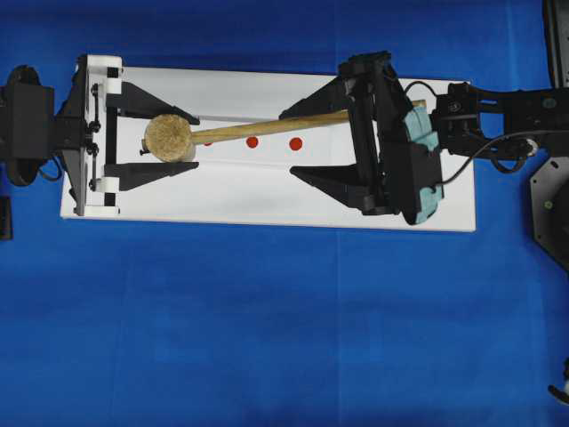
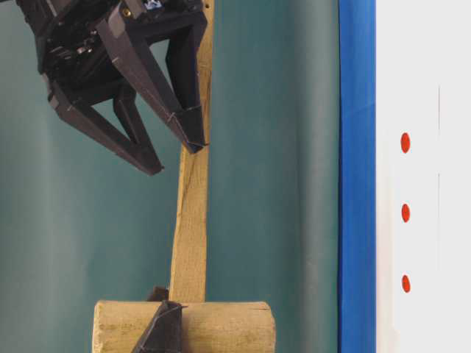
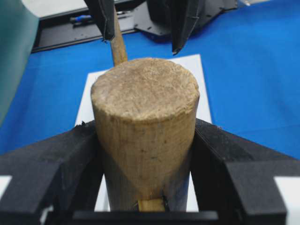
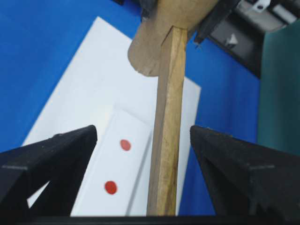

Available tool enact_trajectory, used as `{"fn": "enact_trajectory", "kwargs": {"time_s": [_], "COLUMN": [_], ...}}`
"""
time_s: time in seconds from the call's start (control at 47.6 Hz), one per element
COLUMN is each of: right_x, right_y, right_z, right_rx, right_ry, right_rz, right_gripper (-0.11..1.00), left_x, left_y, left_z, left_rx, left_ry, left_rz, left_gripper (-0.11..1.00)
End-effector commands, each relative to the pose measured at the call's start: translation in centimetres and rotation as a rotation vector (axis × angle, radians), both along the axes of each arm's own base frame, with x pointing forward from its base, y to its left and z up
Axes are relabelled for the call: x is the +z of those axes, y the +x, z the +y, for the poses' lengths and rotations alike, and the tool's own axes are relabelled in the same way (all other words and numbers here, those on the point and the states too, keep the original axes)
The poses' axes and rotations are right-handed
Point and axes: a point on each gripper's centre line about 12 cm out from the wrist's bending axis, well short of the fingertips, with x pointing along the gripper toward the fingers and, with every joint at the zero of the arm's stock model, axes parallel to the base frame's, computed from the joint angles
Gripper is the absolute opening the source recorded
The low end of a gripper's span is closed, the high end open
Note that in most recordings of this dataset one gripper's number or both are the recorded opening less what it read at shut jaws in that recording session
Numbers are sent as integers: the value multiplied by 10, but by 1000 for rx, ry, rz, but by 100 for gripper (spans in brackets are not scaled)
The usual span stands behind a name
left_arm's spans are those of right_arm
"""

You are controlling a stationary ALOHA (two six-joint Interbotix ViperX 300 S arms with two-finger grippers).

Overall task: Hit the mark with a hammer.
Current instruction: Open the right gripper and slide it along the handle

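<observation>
A blue cloth (image 1: pixel 267 338) is covering the table, and a white board (image 1: pixel 267 191) is lying flat on it, spanning most of the width in the overhead view. The two black arms are reaching in over the board from opposite ends. The left gripper (image 1: pixel 164 138) is clamping the thick cylindrical head of the hammer (image 1: pixel 267 128) between its two fingers (image 3: pixel 56 159), both pressing against the head's sides in the left wrist view. The right gripper (image 1: pixel 313 140) is standing wide apart around the slim handle, one finger on either side of it; its fingers (image 4: pixel 51 154) are showing clear gaps to the wood in the right wrist view. The hammer is hanging above the board, head at the left end and handle running rightward through the right gripper's spread jaws. Red dots (image 1: pixel 296 143) are sitting in a row on the board beneath the handle; one is partly hidden by the handle
</observation>
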Motion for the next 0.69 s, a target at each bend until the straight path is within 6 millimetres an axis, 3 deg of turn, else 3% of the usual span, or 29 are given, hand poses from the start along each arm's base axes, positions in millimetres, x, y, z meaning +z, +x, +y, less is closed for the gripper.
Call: {"fn": "enact_trajectory", "kwargs": {"time_s": [0.0, 0.168, 0.294, 0.525, 0.588, 0.672], "right_x": [17, 11, -6, -16, -16, -16], "right_y": [0, 0, 3, 7, 7, 7], "right_z": [-5, -16, -25, -26, -26, -26], "right_rx": [-23, -68, -107, -120, -119, -119], "right_ry": [23, 86, 133, 173, 176, 176], "right_rz": [-48, -17, 40, 80, 84, 85], "right_gripper": [93, 93, 92, 90, 81, 58], "left_x": [13, 12, 12, 12, 12, 11], "left_y": [1, 1, 1, 2, 2, 1], "left_z": [-1, -4, -7, -8, -8, -8], "left_rx": [-5, -14, -25, -28, -28, -25], "left_ry": [3, 3, 3, 1, 1, 0], "left_rz": [-40, -35, -34, -32, -31, -29], "left_gripper": [45, 45, 45, 45, 45, 45]}}
